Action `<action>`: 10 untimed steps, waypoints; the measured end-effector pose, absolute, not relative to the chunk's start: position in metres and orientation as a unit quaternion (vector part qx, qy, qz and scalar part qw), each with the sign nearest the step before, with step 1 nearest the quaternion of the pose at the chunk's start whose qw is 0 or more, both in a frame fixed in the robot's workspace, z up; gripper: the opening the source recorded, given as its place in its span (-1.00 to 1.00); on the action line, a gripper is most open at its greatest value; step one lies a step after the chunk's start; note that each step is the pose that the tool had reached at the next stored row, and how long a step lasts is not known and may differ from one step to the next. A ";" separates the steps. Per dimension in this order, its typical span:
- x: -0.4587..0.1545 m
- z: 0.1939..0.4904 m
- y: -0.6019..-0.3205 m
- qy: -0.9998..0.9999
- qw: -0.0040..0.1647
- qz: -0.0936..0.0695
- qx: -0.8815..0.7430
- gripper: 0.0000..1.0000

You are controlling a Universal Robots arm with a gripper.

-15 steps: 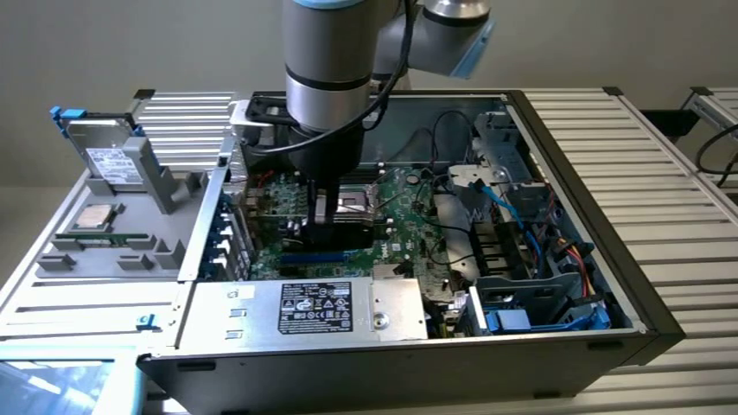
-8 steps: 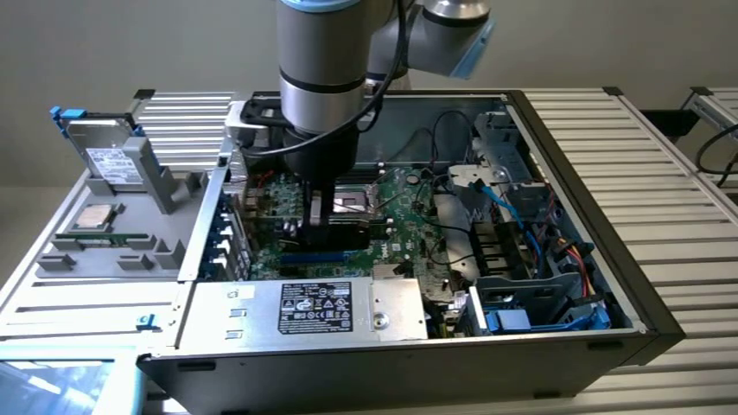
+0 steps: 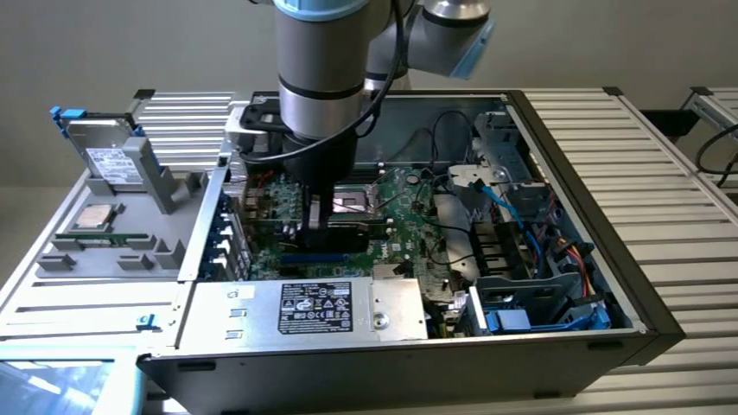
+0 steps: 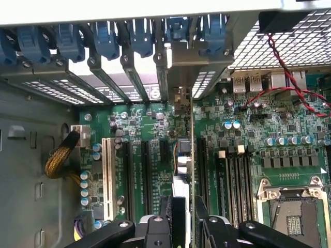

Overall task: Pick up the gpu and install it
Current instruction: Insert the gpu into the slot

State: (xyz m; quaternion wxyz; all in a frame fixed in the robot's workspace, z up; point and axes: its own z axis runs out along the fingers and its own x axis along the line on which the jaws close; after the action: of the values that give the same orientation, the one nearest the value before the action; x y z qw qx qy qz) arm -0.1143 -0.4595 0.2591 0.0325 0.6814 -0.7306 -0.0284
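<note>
Gripper (image 3: pixel 314 226) (image 4: pixel 183 219) is down inside the open PC case (image 3: pixel 645 285), partly closed, fingers (image 4: pixel 166 214) clamped on either side of the gpu (image 3: pixel 352 227) (image 4: pixel 184 155). The gpu stands on edge over the motherboard (image 3: pixel 403 203) (image 4: pixel 150 155), in line with the black expansion slots (image 4: pixel 146 175), beside the white slot (image 4: pixel 107 175). Its bracket end points at the rear slot openings under the blue clips (image 4: pixel 106 44). Can't tell if it is seated. CPU socket (image 4: pixel 292 217) is beside the gripper. Power supply (image 3: pixel 311 307) is at the case's near edge; hard drive (image 3: pixel 116 160) is in the grey tray (image 3: pixel 69 277) on the exterior view's left.
</note>
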 end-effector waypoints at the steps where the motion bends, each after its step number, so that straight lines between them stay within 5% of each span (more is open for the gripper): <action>1: -0.114 0.259 -0.460 -0.731 0.032 -0.028 0.681 -0.44; 10: -0.117 0.254 -0.460 -0.731 0.032 -0.028 0.682 -0.44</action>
State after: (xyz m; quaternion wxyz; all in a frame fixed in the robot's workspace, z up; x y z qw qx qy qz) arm -0.1169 -0.4601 0.2539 0.0325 0.6815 -0.7305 -0.0283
